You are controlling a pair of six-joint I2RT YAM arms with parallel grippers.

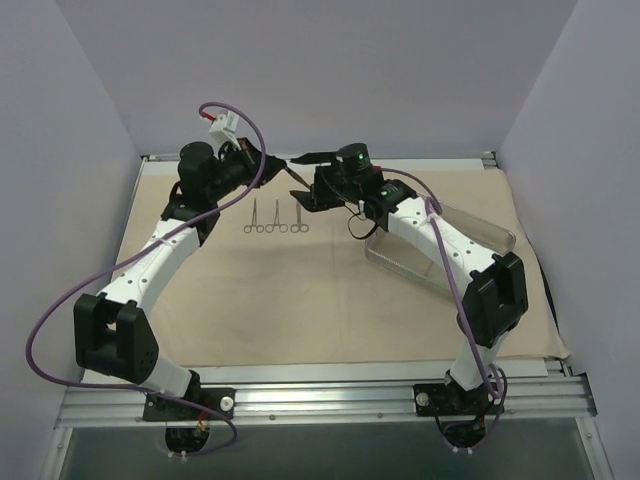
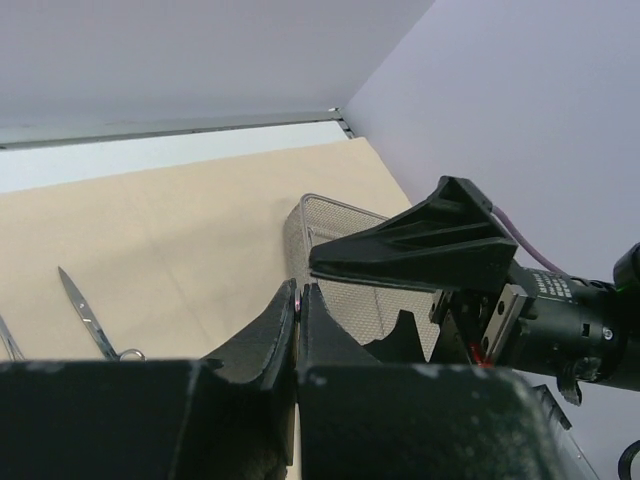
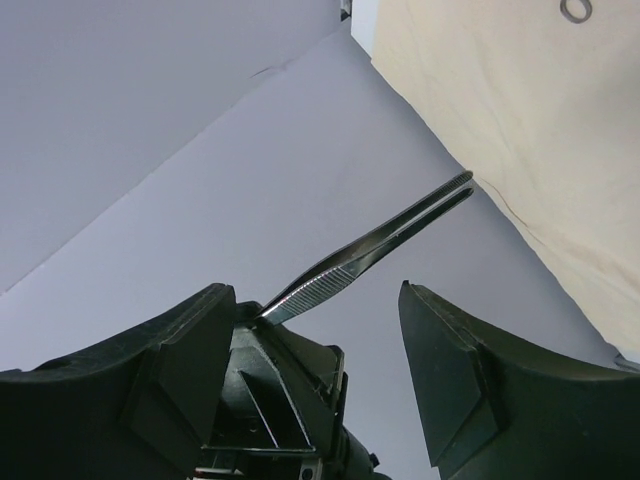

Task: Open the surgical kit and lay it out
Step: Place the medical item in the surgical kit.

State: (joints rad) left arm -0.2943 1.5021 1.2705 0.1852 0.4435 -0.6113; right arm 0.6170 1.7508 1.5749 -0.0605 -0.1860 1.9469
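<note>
Two robot arms meet over the far half of a table draped in the beige cloth wrap (image 1: 300, 300), which lies opened out flat as a sheet across almost the whole surface. The left gripper (image 2: 298, 300) is clamped tight, its fingers pressed together on one end of a pair of slim metal tweezers (image 3: 380, 238). The tweezers jut out at a slant into the air, their two tips slightly parted. The right gripper (image 3: 315, 288) faces it with jaws spread wide, one finger on each side of the tweezers and neither touching them; it has hold of nothing. Seen from the left wrist, one of the right gripper's black fingers looms just beyond the left fingertips. Three ring-handled instruments (image 1: 277, 217) lie side by side in a neat row on the cloth, just on the near side of the two grippers, handles toward the arms' bases and apart from one another. The clear tray (image 1: 390, 258) sits on the cloth at the right, partly hidden beneath the right arm, and what it may contain cannot be made out. Purple cables (image 1: 60, 310) loop from each arm, and pale lilac-grey walls (image 1: 330, 70) close in the table on three sides
</note>
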